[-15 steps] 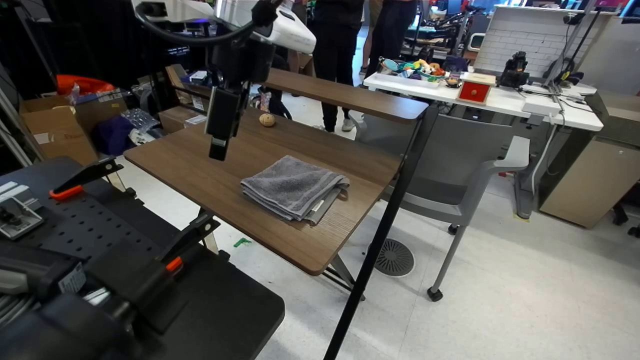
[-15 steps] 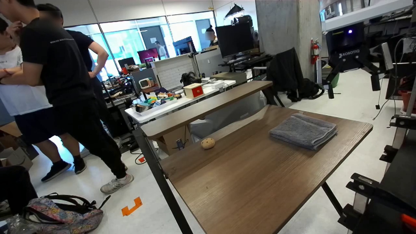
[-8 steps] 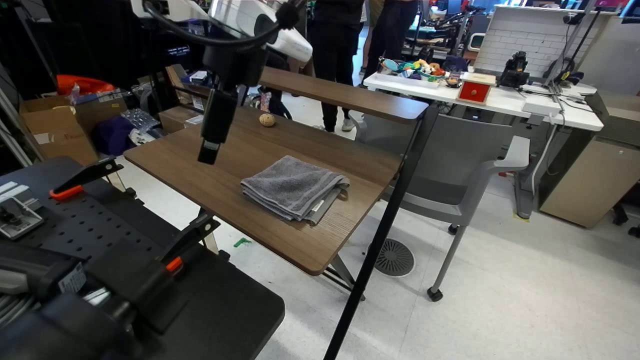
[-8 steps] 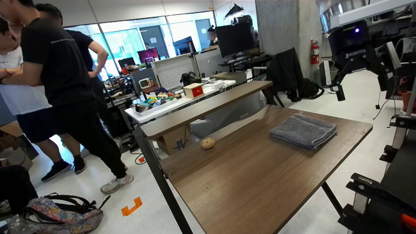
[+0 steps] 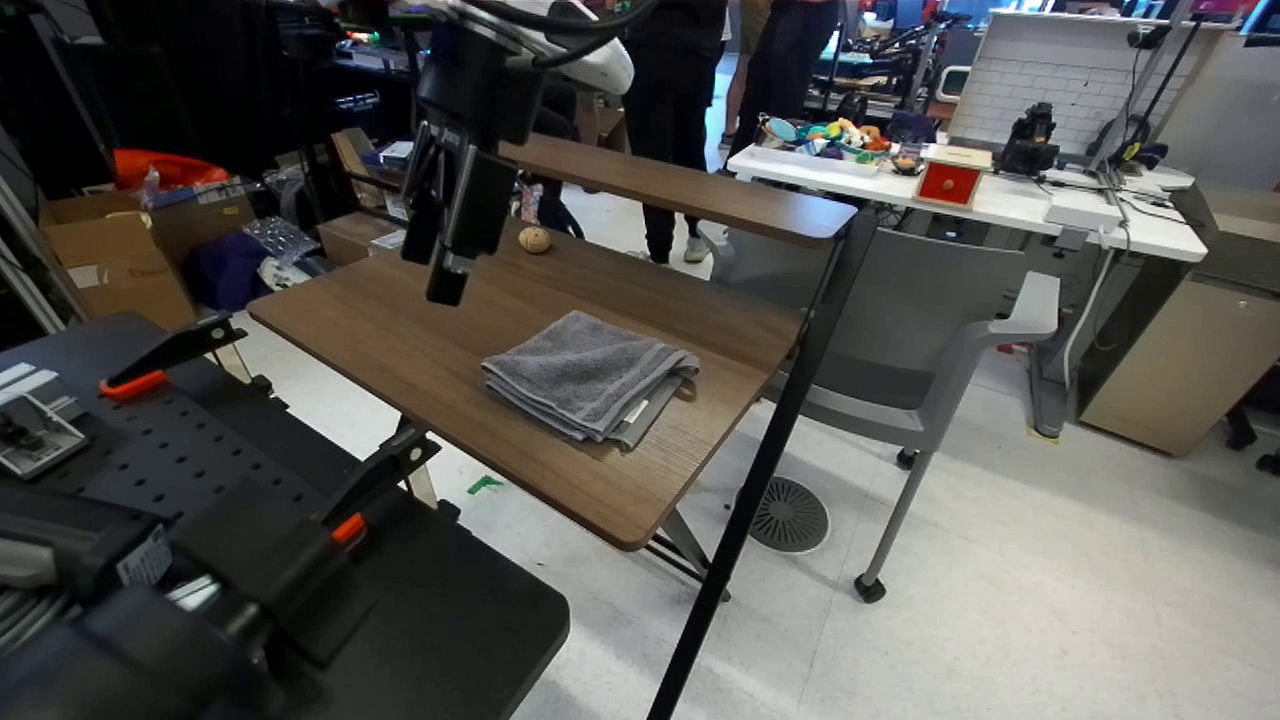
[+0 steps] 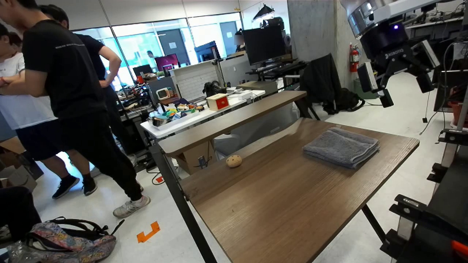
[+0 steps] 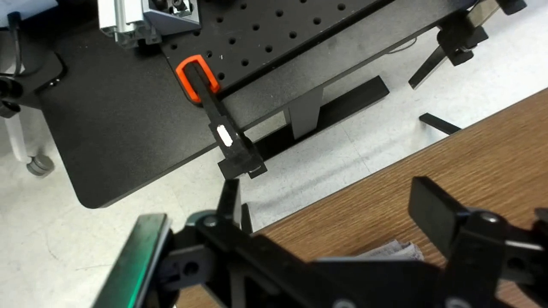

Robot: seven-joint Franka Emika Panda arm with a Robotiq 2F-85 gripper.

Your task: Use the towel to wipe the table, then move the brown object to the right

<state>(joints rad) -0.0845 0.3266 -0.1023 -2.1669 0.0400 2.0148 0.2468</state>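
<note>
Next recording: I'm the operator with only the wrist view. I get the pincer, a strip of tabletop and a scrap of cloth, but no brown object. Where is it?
Observer: In both exterior views, the brown object sits on the table, close to the edge by the raised shelf.
Operator: Noted. Is the pincer touching the towel?
Observer: No. In an exterior view it hangs in the air, with a clear gap between it and the towel.
</note>
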